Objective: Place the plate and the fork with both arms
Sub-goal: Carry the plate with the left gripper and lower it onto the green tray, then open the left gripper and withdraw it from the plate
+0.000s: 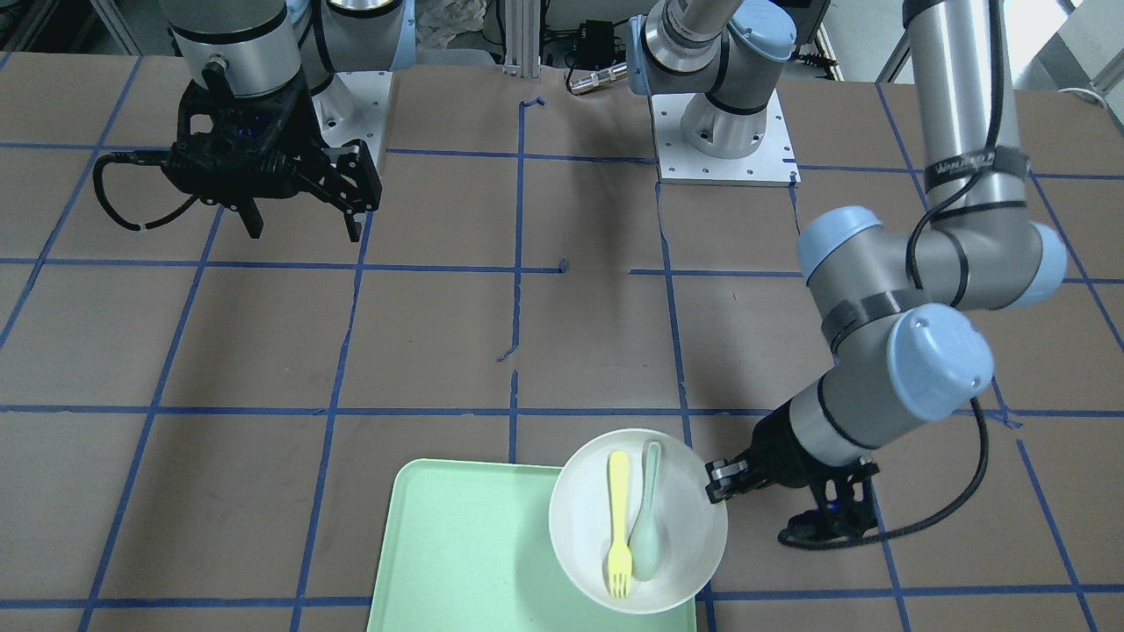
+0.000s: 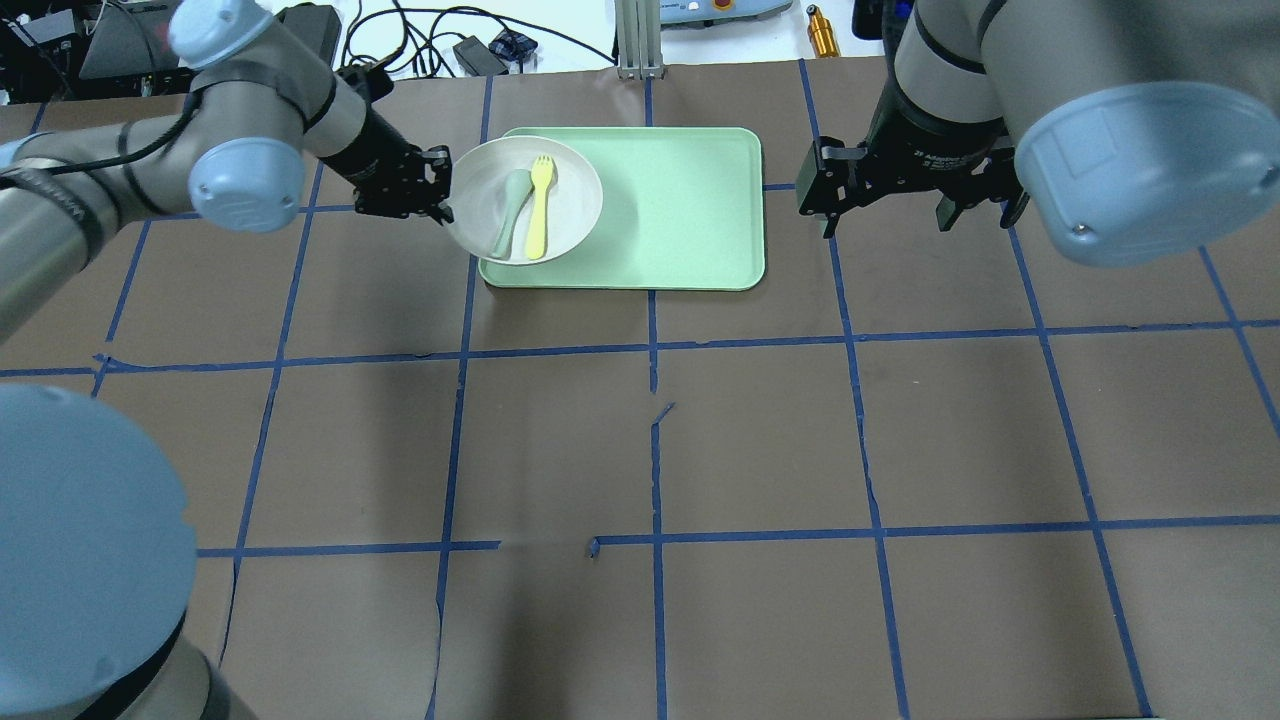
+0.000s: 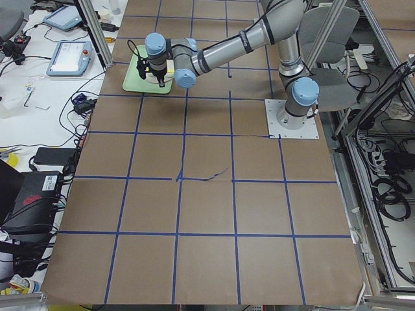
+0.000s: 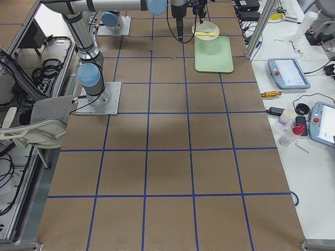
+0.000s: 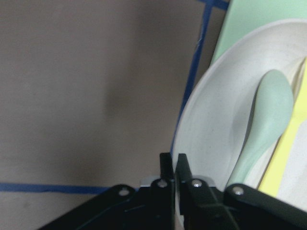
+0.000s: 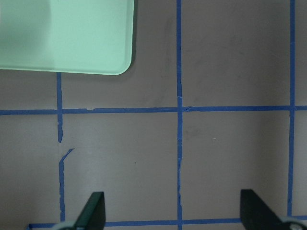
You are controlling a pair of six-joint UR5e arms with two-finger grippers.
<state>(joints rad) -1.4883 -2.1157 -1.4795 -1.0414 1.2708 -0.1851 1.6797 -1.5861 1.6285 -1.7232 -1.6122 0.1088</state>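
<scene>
Lower centre, the plate [image 1: 581, 527], carrying the fork [image 1: 619, 525] and a spoon [image 1: 648, 531], overhangs the tray [image 1: 457, 553], its rim clamped by the left end effector [image 1: 716, 481]. Likely next: moving it level to its place. Upper left, the right end effector [image 1: 305, 233] hangs spread above the desk [image 1: 421, 333]; the spoon crowds the fork.

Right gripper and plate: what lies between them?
In the overhead view: the green tray's bare part, then taped table, between plate and right gripper.

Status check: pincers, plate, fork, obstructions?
Left pincer shut on plate rim. Right pincer open, over bare table beside tray. Fork in plate, plate overhanging tray edge. Spoon close beside fork, may crowd the pick.
</scene>
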